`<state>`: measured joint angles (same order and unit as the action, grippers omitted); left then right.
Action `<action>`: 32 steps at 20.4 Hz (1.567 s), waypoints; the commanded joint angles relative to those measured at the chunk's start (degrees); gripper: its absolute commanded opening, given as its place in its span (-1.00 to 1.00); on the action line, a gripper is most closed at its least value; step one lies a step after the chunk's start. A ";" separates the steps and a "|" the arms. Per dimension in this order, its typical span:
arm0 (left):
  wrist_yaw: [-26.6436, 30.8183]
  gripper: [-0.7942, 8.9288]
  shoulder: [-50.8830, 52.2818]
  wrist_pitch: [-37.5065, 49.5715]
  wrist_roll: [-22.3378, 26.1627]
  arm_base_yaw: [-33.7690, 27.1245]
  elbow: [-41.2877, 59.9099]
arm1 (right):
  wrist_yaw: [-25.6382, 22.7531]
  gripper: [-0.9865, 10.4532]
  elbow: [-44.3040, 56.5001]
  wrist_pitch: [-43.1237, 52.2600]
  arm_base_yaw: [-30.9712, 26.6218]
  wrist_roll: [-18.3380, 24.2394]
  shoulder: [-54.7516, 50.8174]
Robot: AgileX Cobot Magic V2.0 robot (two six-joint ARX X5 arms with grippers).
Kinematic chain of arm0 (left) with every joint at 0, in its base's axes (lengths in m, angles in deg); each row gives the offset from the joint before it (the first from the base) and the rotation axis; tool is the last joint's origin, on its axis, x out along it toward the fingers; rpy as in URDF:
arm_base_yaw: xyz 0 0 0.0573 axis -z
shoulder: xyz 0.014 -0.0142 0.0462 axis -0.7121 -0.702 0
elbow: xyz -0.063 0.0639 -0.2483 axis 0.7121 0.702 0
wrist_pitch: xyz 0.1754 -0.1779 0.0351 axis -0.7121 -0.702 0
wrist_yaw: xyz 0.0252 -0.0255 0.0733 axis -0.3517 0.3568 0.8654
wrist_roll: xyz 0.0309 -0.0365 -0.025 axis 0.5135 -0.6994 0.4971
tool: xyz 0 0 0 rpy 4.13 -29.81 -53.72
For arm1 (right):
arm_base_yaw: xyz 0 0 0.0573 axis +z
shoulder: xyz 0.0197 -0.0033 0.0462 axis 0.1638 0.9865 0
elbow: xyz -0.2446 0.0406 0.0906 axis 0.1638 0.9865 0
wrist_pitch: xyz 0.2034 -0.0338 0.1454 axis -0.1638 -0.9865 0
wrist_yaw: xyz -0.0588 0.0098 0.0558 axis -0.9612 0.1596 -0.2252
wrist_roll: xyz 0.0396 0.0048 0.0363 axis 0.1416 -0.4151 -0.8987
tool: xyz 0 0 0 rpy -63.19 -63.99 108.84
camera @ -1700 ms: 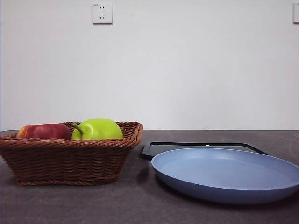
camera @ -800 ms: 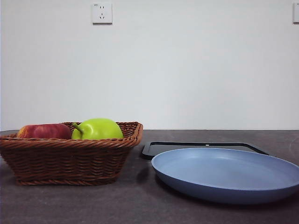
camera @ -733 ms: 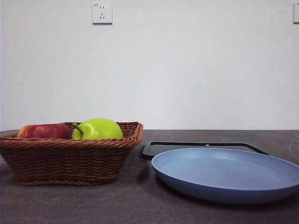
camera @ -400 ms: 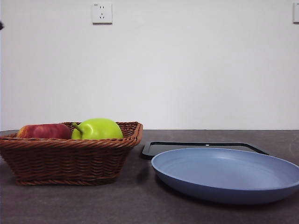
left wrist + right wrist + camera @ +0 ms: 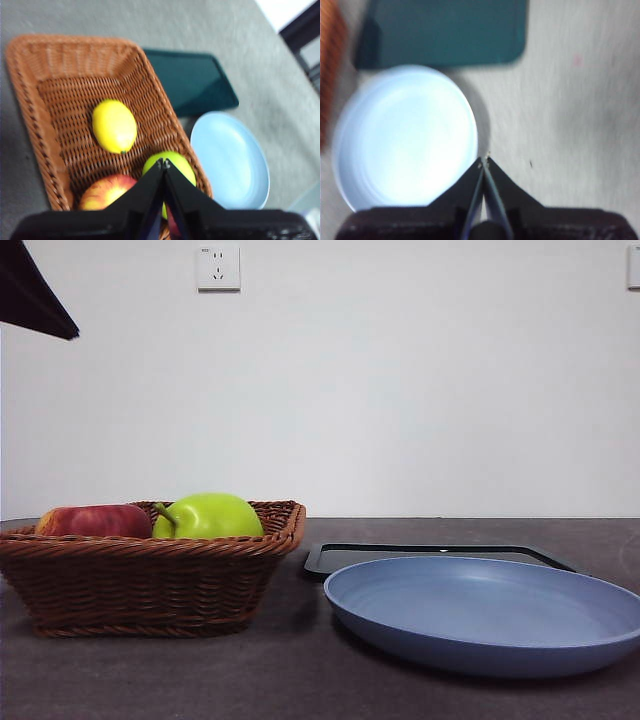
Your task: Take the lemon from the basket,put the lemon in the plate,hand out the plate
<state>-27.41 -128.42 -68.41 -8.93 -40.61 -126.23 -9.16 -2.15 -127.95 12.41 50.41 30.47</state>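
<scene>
We are on the first step, reaching. Our left gripper (image 5: 163, 162), fingers clenched, hovers above the basket (image 5: 30, 107); the lemon (image 5: 114, 125) lies at its 11 o'clock. Next: open, descend. Right gripper (image 5: 484, 160) moves clenched beside the plate (image 5: 405, 135).

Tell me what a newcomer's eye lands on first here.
The brown woven wicker basket draws the eye, holding a bright yellow oval lemon, a green stemmed fruit and a red apple. Beside it sits the round blue plate, empty, in front of a flat black tray.
</scene>
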 commanded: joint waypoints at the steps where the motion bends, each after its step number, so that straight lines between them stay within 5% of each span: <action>1: 0.04 -0.74 -1.14 -0.02 2.08 2.14 -1.18 | 0.61 -0.76 -0.87 -0.57 0.09 1.36 3.32; 5: 0.13 -0.22 -1.16 0.68 1.90 4.61 -1.18 | 1.55 -0.42 -0.87 -0.52 0.15 1.09 9.51; 7: 0.15 -0.19 -1.16 0.96 1.46 5.57 -1.18 | 1.53 -0.29 -0.87 0.07 0.28 1.09 12.70; 17: 0.50 -0.19 -1.16 1.20 1.49 8.00 -1.18 | 4.52 -0.31 -0.87 13.18 6.49 -3.04 31.15; 25: 0.50 -0.19 -1.16 1.22 1.49 8.00 -1.18 | 4.46 -0.79 -0.87 15.96 8.07 -5.11 35.17; 32: 0.26 -0.19 -1.16 1.46 0.94 8.00 -1.18 | 4.61 -0.82 -0.87 15.47 7.63 -5.35 34.21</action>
<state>-26.82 -129.27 -67.51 -8.01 -32.94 -126.47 -4.00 -2.24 -112.61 19.93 45.45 64.21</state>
